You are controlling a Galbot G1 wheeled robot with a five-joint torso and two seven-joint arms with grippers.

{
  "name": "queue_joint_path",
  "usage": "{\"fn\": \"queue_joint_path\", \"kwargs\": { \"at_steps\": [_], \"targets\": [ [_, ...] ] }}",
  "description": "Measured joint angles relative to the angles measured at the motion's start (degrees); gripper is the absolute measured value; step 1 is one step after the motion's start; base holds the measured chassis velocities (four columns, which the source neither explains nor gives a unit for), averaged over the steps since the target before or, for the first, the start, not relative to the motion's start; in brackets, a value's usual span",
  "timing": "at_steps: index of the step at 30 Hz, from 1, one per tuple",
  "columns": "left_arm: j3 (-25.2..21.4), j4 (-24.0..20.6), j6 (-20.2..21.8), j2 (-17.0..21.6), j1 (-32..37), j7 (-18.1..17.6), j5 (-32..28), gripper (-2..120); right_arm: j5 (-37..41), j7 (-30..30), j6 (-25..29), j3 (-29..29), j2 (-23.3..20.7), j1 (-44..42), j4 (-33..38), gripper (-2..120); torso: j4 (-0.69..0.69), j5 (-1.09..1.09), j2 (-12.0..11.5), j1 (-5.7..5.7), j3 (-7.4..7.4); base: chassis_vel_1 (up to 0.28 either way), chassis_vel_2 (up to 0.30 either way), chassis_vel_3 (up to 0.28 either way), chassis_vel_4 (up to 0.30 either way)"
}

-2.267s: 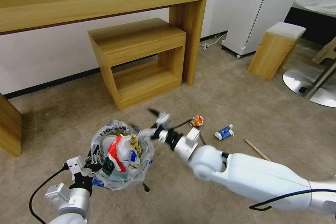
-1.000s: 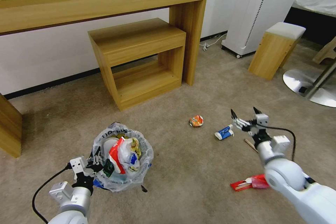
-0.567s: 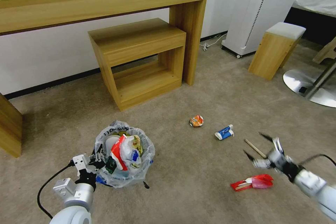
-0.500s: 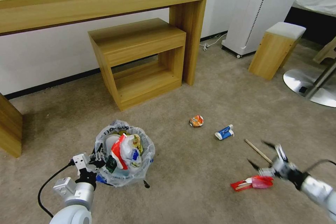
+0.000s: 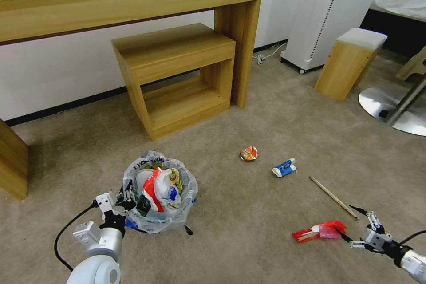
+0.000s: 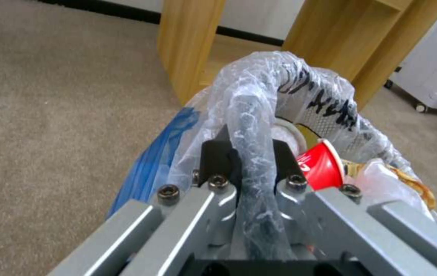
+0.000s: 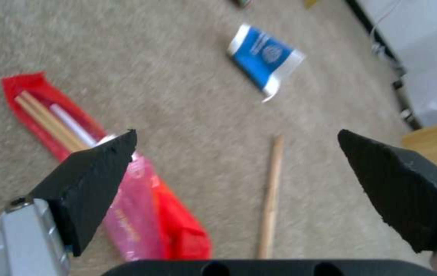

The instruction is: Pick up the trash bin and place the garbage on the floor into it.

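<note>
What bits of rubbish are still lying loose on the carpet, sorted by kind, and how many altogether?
Crumpled orange snack wrapper: 1
Blue-white carton: 1
Wooden stick: 1
Red packet: 1
Total: 4 pieces loose on the floor; the rest sits in the trash bin.

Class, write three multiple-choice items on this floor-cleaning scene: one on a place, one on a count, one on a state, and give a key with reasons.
1. Where does the red packet lie?
A. On the carpet by the right gripper
B. Inside the trash bin
C. On the desk

2. How many pieces of garbage lie loose on the floor?
A. Two
B. Four
C. Seven

3. How is the left gripper?
A. Open above the bin
B. Shut on the bin's rim
C. Holding the wooden stick

Key: 1 A, packet on carpet beside the open fingers; 2 B, wrapper, carton, stick, packet; 3 B, fingers clamp the bagged rim.
</note>
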Motion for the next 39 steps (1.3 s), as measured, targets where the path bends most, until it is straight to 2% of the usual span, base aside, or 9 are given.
{"fn": "queue_joint_path", "kwargs": {
  "at_steps": [5, 7, 15, 36, 39],
  "targets": [
    [-0.2, 0.0, -0.1, 0.0, -0.1, 0.0, 0.0, 3, -1.6, -0.2, -0.3, -4.2, 2.7, 4.0, -3.9, 100, -0.01, 0.03, 0.0, 0.0, 0.0, 0.0, 0.0, 0.0, 0.0],
    [-0.5, 0.0, -0.2, 0.0, 0.0, 0.0, -0.1, 3, -2.2, -0.3, -0.4, -7.0, 3.8, 6.5, -6.7, 100, -0.02, -0.04, 0.0, 0.0, 0.0, 0.0, 0.0, 0.0, 0.0],
    [-0.8, -0.2, -0.5, 0.1, 0.3, 0.0, -0.3, 3, -3.0, -0.2, -0.7, -12.4, 7.5, 14.2, -13.4, 100, 0.0, -0.01, 0.0, 0.0, 0.0, 0.0, 0.0, 0.0, 0.0],
    [-0.2, -0.8, -0.5, 0.5, 0.2, -0.3, -0.7, 3, -4.2, -2.3, 0.2, -14.8, 13.3, 20.5, -23.9, 99, -0.02, -0.01, 0.0, 0.0, 0.0, 0.0, 0.0, 0.0, 0.0],
    [-0.2, -1.1, -0.4, 0.4, 0.4, -0.3, -0.7, 3, -4.0, -2.2, 0.2, -15.8, 14.3, 21.2, -24.6, 98, -0.03, -0.1, 0.0, 0.0, -0.01, 0.0, 0.0, 0.0, 0.0]
  ]
}}
